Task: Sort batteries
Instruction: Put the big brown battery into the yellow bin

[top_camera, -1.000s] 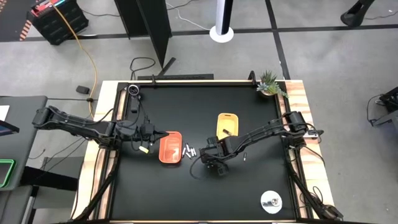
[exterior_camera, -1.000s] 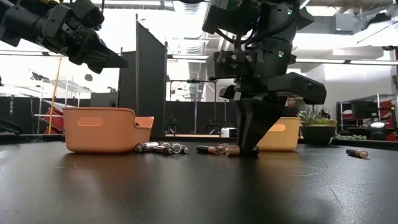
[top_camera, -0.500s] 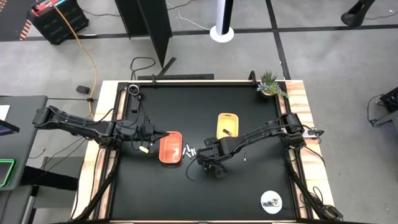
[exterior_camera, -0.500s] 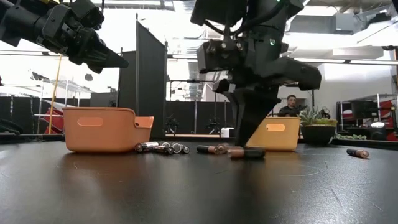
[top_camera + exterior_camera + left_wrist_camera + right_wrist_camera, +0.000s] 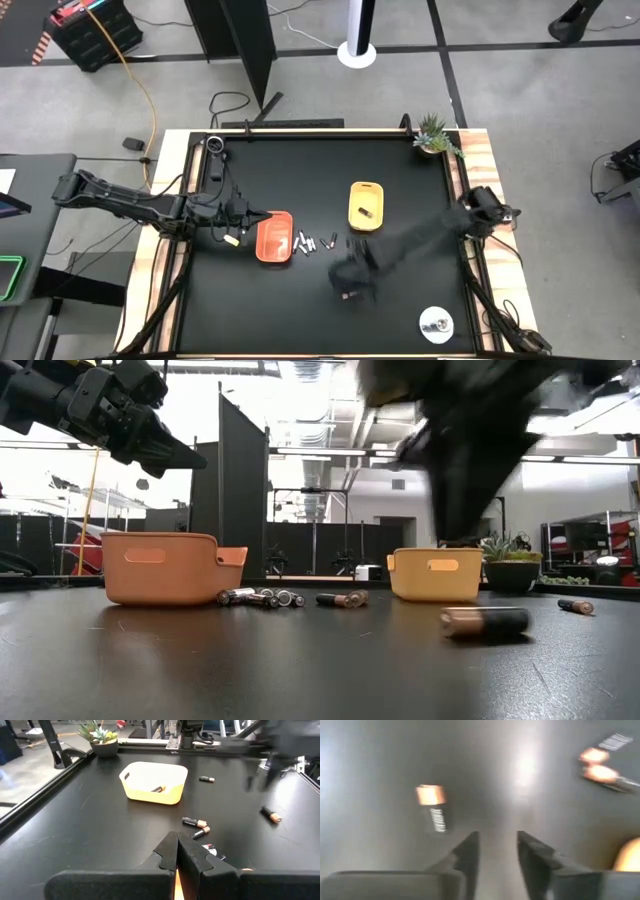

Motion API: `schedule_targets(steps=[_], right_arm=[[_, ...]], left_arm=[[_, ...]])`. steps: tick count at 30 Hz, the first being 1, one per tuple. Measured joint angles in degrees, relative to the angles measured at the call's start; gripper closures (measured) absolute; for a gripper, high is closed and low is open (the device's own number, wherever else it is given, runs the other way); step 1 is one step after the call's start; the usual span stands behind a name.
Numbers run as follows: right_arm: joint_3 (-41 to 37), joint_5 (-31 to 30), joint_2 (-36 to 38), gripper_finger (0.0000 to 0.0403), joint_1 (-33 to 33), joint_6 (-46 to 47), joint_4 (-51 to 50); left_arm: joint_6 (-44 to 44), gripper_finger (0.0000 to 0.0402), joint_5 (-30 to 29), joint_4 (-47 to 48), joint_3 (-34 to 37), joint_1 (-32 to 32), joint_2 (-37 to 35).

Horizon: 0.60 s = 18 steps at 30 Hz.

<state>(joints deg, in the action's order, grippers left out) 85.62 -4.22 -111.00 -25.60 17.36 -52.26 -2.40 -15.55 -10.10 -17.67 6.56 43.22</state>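
Small batteries lie on the black table. A cluster of them [image 5: 305, 242] sits beside the orange tray [image 5: 274, 237]. One rests inside the yellow tray [image 5: 157, 789]. A dark battery with a copper end [image 5: 485, 621] lies alone toward the near edge, also seen in the right wrist view as a dark battery [image 5: 435, 810]. My right gripper [image 5: 495, 840] is open and raised off the table, with this battery off to one side of its fingers. It shows blurred in the high view as my right gripper [image 5: 352, 283]. My left gripper [image 5: 177, 847] is shut and empty, hovering over the orange tray's left end [image 5: 258, 217].
The yellow tray [image 5: 366, 204] stands right of the table's middle. Most loose batteries lie left of it [image 5: 206, 779] and nearer [image 5: 271, 815]. A round silver disc [image 5: 436, 323] sits by the near right corner, a potted plant [image 5: 432, 135] at the far right corner.
My right gripper had its fingertips down at a dark battery by the cluster. It then rose quickly and swung toward the near edge and right. The battery has moved along the table toward the near edge and lies alone.
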Motion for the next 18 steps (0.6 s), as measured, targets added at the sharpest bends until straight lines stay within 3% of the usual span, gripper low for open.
schedule_targets(steps=[3, 6, 11, 18], right_arm=[[-0.2, -2.3, -1.1, 0.0171, -7.2, 2.5, 5.7], [-0.2, -8.4, -5.0, 0.0136, -11.3, 6.9, 8.2], [1.8, -11.8, -10.7, 0.0127, -12.2, 10.2, 8.2], [7.3, -9.8, -15.4, 0.0127, -11.7, 8.8, 2.8]], left_arm=[[1.4, 0.0401, 0.0, -1.1, 0.0, 0.0, 0.0], [2.1, 0.0401, 0.0, -3.3, -0.1, 0.0, 0.0], [0.3, 0.0401, 0.8, -5.1, -0.3, 0.0, 0.0], [-2.7, 0.0401, 1.9, -2.9, -0.3, 0.8, 0.0]])
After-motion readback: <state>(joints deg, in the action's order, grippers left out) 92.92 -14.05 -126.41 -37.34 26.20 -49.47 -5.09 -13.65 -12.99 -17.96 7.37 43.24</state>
